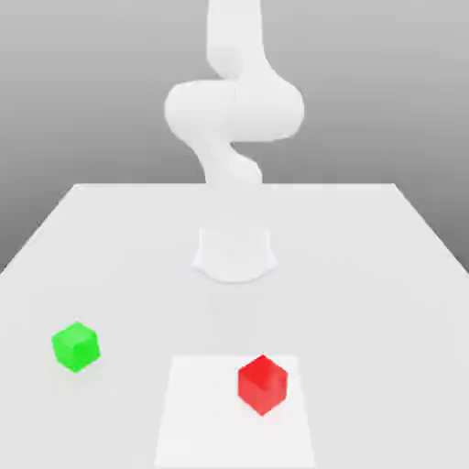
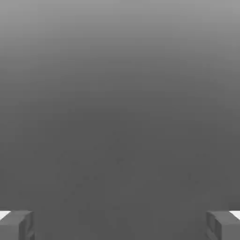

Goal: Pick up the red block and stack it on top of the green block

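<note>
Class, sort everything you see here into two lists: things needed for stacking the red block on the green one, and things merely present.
Needed:
red block
green block
gripper, open and empty

Merely present:
table
pale square patch under the red block

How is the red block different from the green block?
The red block is bright red, and the green block is bright green. The red block sits on a paler square patch of the table; the green block sits on the plain table. The red block lies toward the exterior view's right and nearer the camera; the green block lies toward its left. Both are small plain cubes of about the same size, resting apart, with nothing on top.
</note>
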You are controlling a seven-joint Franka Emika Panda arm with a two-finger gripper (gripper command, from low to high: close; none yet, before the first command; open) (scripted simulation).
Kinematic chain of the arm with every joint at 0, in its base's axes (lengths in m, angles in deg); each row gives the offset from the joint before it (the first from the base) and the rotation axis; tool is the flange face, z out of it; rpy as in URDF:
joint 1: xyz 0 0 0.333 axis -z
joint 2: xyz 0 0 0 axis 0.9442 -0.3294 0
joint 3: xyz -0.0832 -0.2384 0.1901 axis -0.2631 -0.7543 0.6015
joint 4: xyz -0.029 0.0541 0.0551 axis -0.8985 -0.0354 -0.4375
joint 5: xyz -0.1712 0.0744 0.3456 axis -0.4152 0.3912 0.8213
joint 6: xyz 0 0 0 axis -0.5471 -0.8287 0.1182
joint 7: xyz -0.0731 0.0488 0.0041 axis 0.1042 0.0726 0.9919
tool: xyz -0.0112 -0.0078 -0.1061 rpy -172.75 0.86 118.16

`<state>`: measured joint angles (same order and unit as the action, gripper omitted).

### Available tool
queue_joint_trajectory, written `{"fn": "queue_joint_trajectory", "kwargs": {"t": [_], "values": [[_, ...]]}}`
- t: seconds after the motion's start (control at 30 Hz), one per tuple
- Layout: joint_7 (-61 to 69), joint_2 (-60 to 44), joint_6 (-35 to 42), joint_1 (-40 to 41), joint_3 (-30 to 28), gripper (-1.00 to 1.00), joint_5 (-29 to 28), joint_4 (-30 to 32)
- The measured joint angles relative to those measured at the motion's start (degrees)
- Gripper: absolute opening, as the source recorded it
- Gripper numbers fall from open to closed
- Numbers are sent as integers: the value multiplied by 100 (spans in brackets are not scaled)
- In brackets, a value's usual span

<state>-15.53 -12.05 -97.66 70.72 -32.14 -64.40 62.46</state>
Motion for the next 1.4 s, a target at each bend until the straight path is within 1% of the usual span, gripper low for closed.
{"fn": "queue_joint_trajectory", "kwargs": {"t": [0.23,0.4,0.53,0.63,0.73,0.9,0.93,1.17,1.4], "values": [[743,-1586,-860,-53,107,0,-601,834],[1451,-2645,-1459,-174,6,0,-736,1409],[2255,-3453,-1963,-327,-82,0,-509,1877],[3100,-4025,-2344,-453,-23,0,1,2231],[3388,-4535,-2756,-457,21,0,210,2278],[3392,-5409,-3495,-487,-29,0,185,2175],[3383,-5537,-3602,-499,-44,-100,168,2161],[3370,-5542,-3600,-489,-38,-100,153,2159],[3426,-4445,-2665,-450,20,-100,231,2315]]}}
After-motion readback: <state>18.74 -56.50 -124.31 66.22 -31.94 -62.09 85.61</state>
